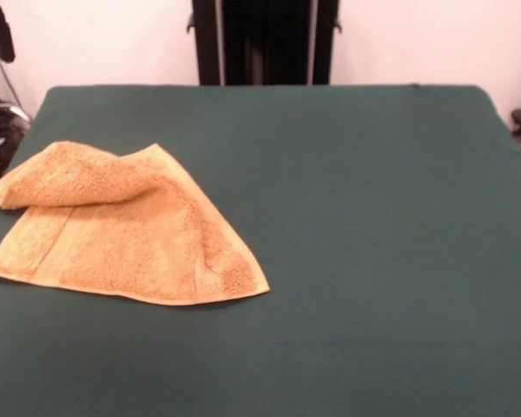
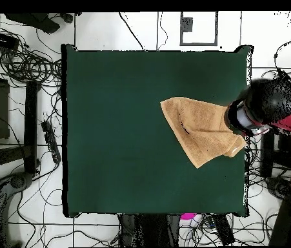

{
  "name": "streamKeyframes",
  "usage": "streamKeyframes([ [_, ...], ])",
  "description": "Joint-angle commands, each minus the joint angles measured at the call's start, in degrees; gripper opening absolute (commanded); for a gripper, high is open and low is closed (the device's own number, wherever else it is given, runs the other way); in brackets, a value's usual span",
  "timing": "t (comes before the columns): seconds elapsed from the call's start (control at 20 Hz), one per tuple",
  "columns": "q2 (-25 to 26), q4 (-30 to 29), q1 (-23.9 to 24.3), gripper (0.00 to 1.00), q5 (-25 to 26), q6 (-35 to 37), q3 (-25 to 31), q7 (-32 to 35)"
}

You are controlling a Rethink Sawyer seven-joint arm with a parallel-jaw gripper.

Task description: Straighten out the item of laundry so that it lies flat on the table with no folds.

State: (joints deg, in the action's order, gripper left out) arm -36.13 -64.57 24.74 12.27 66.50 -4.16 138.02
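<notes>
Seen from overhead, the arm (image 2: 278,103) reaches in over the right edge of the table (image 2: 128,129), roughly halfway between that edge's two corners. Its bulky black section sits just outside the edge, with the red part trailing off toward the picture's right side. A pale ring (image 2: 237,117) marks the arm's end, which sits just inside the table's edge. The tool cannot be made out beneath it. In the front view only the gripper's dark tip, at the top left corner, and the black pedestal (image 1: 265,42) show, upright behind the middle of the table's far edge.
</notes>
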Motion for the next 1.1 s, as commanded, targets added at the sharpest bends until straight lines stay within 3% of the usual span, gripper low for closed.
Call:
streamKeyframes([
  [0.05, 7.33, 4.92, -3.24, 1.00, 1.10, -8.18, 4.47, 4.03],
  [0.15, 9.87, 7.51, -2.67, 1.00, 1.16, -8.38, 6.05, 0.60],
  [0.45, 14.91, 11.51, -2.52, 1.00, -1.06, -12.46, 8.31, 0.00],
  [0.8, 17.60, 14.23, -2.95, 1.00, -2.39, -13.80, 11.23, -5.66],
  [1.1, 17.02, 14.09, -6.24, 1.00, -3.77, -10.09, 9.36, -0.11],
])
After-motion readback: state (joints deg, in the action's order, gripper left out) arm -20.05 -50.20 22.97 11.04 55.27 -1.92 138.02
